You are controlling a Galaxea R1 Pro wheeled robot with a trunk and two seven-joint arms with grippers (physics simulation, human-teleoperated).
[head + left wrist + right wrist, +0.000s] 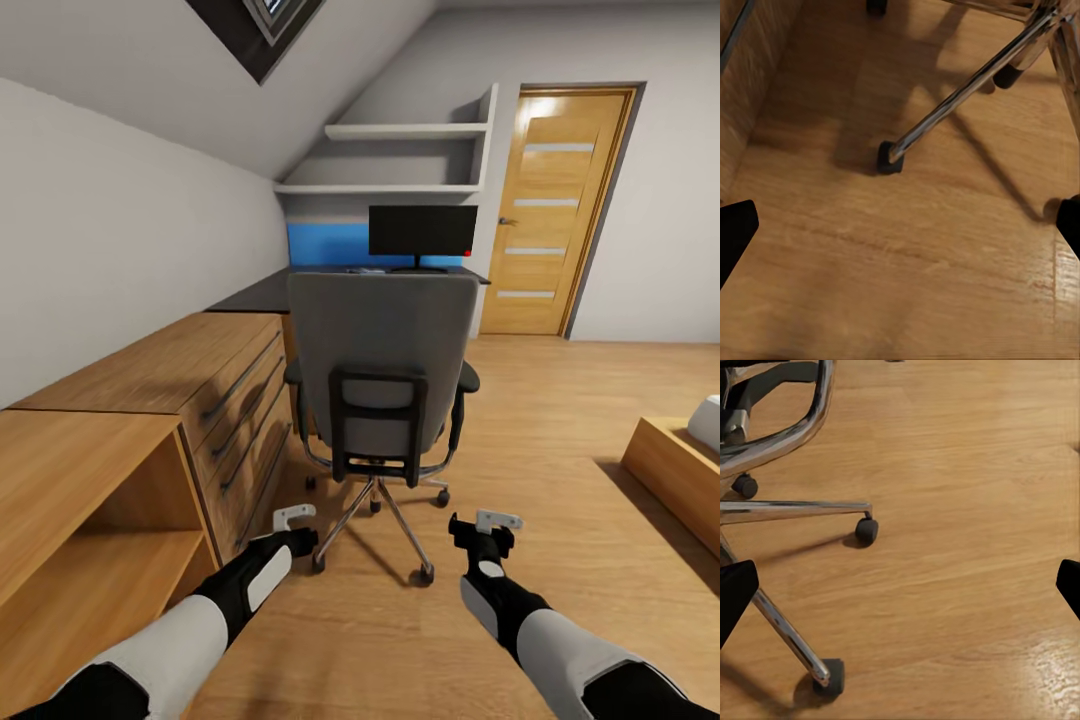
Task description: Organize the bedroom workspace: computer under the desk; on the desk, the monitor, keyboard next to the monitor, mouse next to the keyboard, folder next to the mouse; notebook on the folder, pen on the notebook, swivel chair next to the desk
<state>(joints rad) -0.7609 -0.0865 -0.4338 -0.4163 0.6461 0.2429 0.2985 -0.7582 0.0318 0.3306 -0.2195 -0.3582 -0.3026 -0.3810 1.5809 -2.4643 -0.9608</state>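
The swivel chair (382, 370) stands with its tall grey back to the robot, just in front of the desk (262, 291), and the step in hand looks like an approach; since the backrest hides the seat and any folder on it, the sound course is to come round the chair's open side, away from the light-wood drawer cabinet (215, 385), before reaching. Both the left gripper (292, 520) and right gripper (490, 524) hang low over the plank floor (560, 400), fingers spread and empty. The chair is soft upholstery on a black frame with a thin chrome star base and small dark castors, so it will likely roll at a nudge; the monitor (422, 231) sits flat and black on the glossy desk top, against a blue back panel (325, 245).
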